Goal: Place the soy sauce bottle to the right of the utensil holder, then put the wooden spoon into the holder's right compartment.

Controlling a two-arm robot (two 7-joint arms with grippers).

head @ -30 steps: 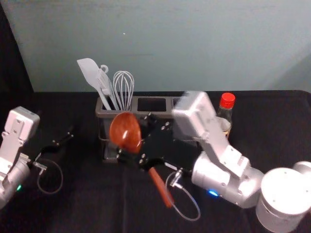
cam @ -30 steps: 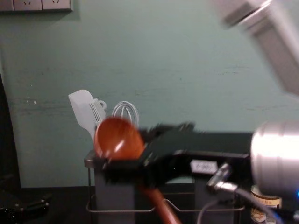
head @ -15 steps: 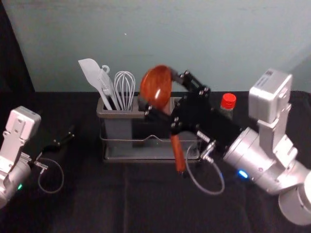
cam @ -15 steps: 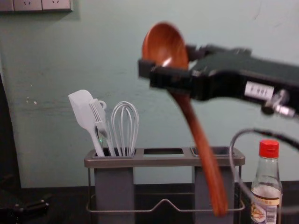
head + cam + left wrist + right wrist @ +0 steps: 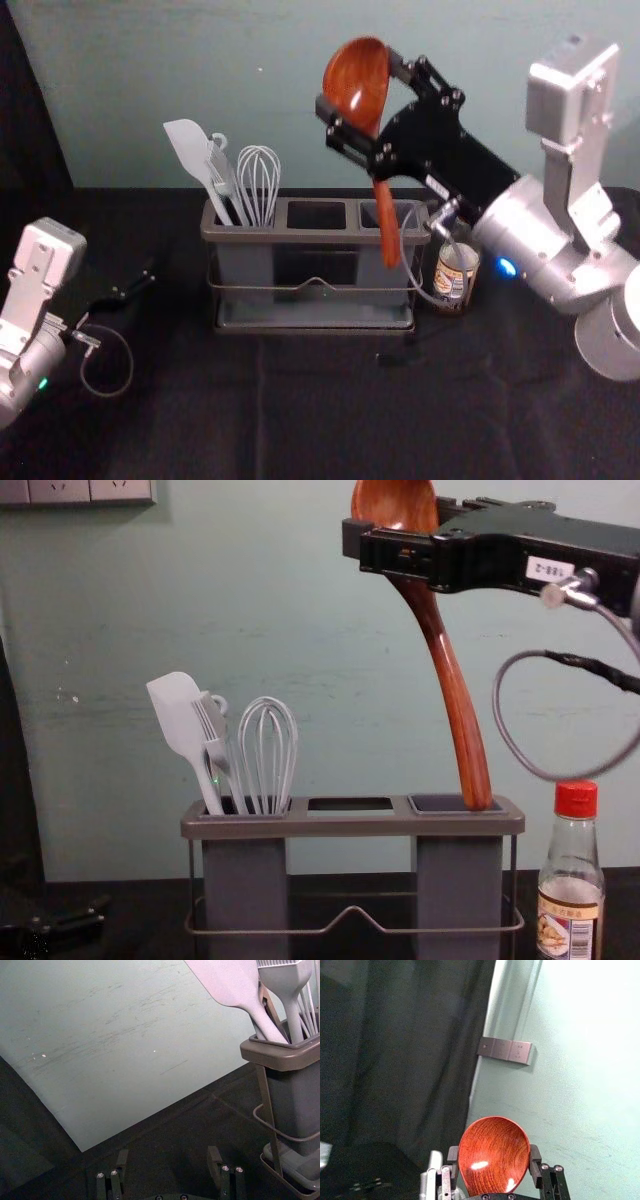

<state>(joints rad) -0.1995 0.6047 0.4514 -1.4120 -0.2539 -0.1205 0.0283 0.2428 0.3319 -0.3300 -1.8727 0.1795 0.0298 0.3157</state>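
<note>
Right claw (image 5: 357,86) grips wooden spoon by the bowl, high over utensil holder's right side

Raised above the holder (image 5: 312,237), the right claw has closed its two black fingers on opposite sides of the spoon's (image 5: 455,695) bowl, kept apart only by its width. The bowl is deep, rounded and glossy, with dark streaks of grain running through red-brown wood. Its smooth, gently curved handle hangs down at a slight slant, the rounded end overlapping the right compartment's (image 5: 458,880) front rim in the chest view; whether they touch, I can't tell.

Just right of the holder stands the soy sauce bottle (image 5: 570,890), upright: clear glass, ridged red cap (image 5: 575,799), printed paper label.

The holder has a taupe rim with rounded corners, smooth grey compartments and a thin metal rail (image 5: 350,911) bent to a peak at the middle. Its left compartment (image 5: 245,880) carries a flat pale spatula (image 5: 176,712), a bristled brush (image 5: 212,725) and a looped wire whisk (image 5: 268,750).

Left claw (image 5: 147,277) waits low to the left of the holder, fingers spread wide, gripping nothing. Black cloth covers the tabletop (image 5: 320,410); behind rises a scuffed, pale green wall (image 5: 250,90).
</note>
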